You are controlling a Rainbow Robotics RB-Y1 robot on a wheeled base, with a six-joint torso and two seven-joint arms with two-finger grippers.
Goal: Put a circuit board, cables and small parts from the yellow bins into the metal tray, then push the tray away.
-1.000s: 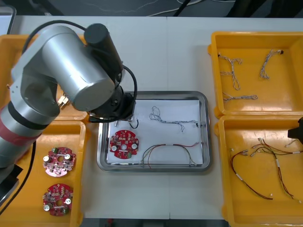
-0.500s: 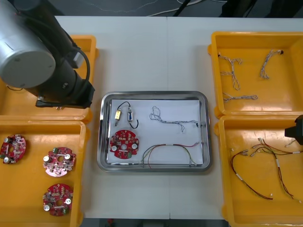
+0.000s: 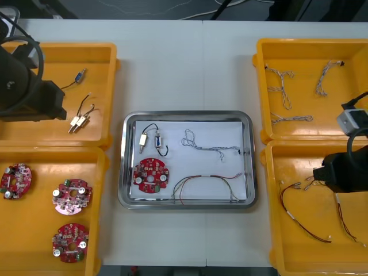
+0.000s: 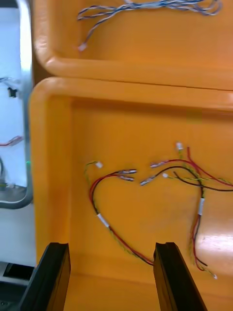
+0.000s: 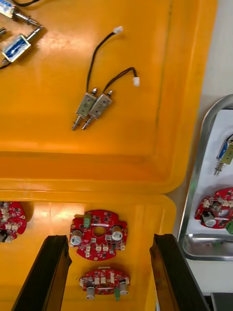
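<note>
Metal tray (image 3: 187, 113) at centre of table (image 3: 184, 69) holds one circuit board (image 3: 150, 175), small metal parts (image 3: 149, 140), a blue-white cable (image 3: 207, 148) and a red-yellow cable (image 3: 210, 177). Left claw (image 5: 109, 238) released, empty, above the wall between the two left yellow bins (image 5: 97, 160). Right claw (image 4: 110, 245) released, empty, over the near right yellow bin (image 4: 53, 160), which holds loose red-yellow cables (image 4: 102, 219).

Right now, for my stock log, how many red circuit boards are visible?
4. One board lies in the metal tray; three lie in the near left yellow bin: left edge, middle, nearest the robot. The left arm hides no more in the far left bin.
</note>
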